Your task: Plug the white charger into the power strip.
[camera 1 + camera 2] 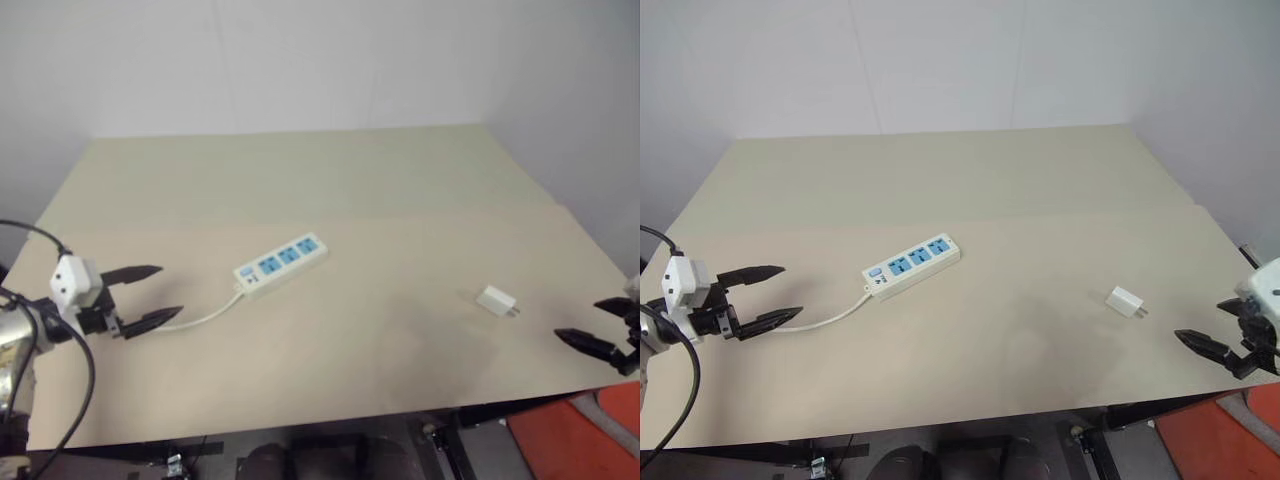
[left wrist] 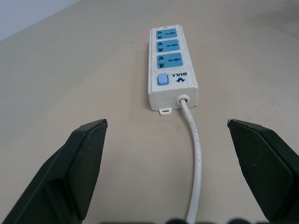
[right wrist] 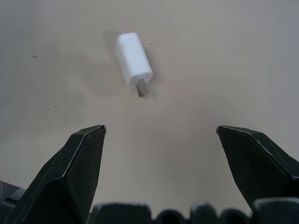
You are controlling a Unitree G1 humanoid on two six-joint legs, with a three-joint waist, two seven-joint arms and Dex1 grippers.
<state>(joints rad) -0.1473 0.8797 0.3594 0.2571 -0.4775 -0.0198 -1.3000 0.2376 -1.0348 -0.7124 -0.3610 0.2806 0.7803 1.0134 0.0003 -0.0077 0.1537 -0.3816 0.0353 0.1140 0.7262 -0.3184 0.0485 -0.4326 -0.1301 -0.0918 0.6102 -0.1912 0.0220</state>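
Note:
The power strip [image 1: 281, 264] lies slanted on the tan table, left of centre, with three blue socket faces up and its thin white cord [image 1: 205, 318] trailing toward my left gripper [image 1: 147, 297]. That gripper hovers open and empty at the left edge, its fingers pointing at the strip's cord end [image 2: 183, 99]. The white charger [image 1: 496, 300] lies on its side to the right, its prongs toward my right gripper [image 1: 603, 325]. That right gripper is open and empty at the table's right edge, a short way from the charger [image 3: 134, 61].
The tan table [image 1: 330, 190] stretches wide and bare behind the strip and charger, with a white wall beyond. A seam [image 1: 440, 211] crosses the tabletop. A red object [image 1: 590, 435] sits below the front right corner. Black cables [image 1: 55, 400] loop off my left wrist.

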